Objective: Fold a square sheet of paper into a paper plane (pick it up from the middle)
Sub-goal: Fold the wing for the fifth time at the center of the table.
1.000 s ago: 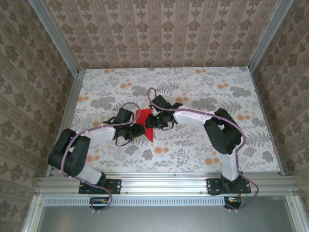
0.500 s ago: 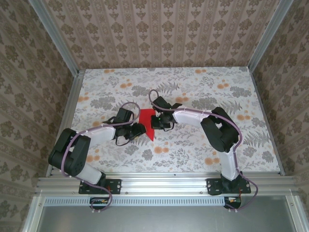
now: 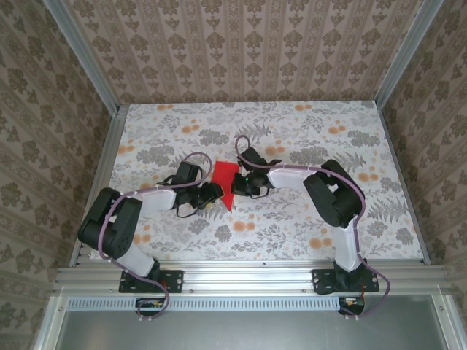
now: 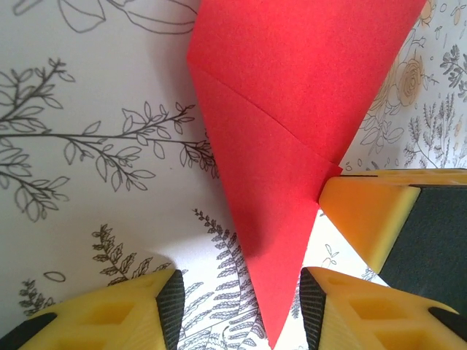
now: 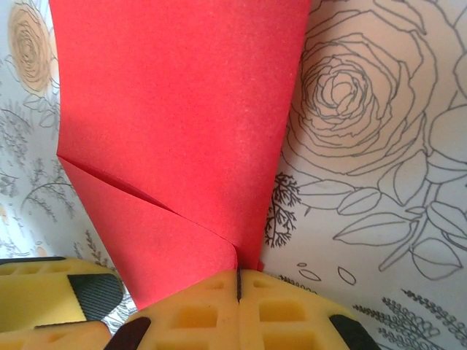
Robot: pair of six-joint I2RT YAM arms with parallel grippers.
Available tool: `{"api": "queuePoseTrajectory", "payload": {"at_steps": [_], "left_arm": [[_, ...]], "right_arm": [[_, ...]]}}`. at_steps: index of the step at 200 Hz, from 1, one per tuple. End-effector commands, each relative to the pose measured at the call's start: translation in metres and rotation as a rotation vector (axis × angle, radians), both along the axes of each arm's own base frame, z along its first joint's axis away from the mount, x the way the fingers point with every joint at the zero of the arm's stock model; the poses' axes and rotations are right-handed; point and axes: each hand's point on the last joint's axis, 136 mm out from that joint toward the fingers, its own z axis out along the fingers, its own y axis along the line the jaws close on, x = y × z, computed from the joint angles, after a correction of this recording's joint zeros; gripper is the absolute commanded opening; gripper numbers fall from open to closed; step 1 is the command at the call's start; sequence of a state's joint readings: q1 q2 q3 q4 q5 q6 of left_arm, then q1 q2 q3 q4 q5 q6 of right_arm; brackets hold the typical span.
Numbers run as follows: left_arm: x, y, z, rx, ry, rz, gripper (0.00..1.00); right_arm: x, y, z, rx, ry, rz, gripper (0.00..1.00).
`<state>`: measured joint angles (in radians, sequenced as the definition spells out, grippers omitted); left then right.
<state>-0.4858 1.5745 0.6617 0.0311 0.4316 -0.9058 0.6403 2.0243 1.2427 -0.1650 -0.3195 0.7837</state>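
Red paper [image 3: 222,182] sits part-folded on bench [image 3: 292,233]. Right end effector [image 5: 237,281] is clamped on its edge, probably steadying the fold. Left end effector [image 4: 237,302] straddles the tip, half-open.

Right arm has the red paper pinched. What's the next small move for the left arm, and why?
Probably ease the left gripper shut on the pointed end of the red paper. Its jaws stand open astride that tip, while the right gripper is shut on the paper's folded edge. Holding both ends should steady the next crease.
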Motion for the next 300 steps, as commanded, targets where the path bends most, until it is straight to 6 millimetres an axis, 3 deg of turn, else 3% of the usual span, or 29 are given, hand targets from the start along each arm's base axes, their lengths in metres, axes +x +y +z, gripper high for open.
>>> {"api": "queuePoseTrajectory", "payload": {"at_steps": [1,91,125,163,193,225,300], "left_arm": [[0.011,-0.007,0.004,-0.039,-0.013,0.01,0.48],[0.027,-0.019,0.004,-0.099,-0.079,0.008,0.37],[0.03,-0.018,0.003,-0.105,-0.121,0.007,0.27],[0.029,-0.015,-0.001,-0.074,-0.16,-0.021,0.14],[0.027,-0.011,-0.004,-0.021,-0.184,-0.064,0.09],[0.024,-0.007,-0.005,0.057,-0.216,-0.14,0.08],[0.018,-0.01,0.006,0.115,-0.287,-0.291,0.07]], "right_arm": [[-0.007,-0.007,-0.014,0.016,0.055,-0.036,0.05],[-0.007,-0.012,-0.017,0.049,0.08,-0.064,0.05],[-0.006,-0.012,-0.013,0.062,0.077,-0.066,0.06],[0.001,-0.01,0.016,0.116,0.024,-0.054,0.16],[0.009,-0.018,0.042,0.117,-0.052,-0.061,0.24],[0.01,-0.022,0.05,0.083,-0.088,-0.043,0.24],[0.003,0.017,0.036,0.101,-0.028,0.066,0.13]]}}
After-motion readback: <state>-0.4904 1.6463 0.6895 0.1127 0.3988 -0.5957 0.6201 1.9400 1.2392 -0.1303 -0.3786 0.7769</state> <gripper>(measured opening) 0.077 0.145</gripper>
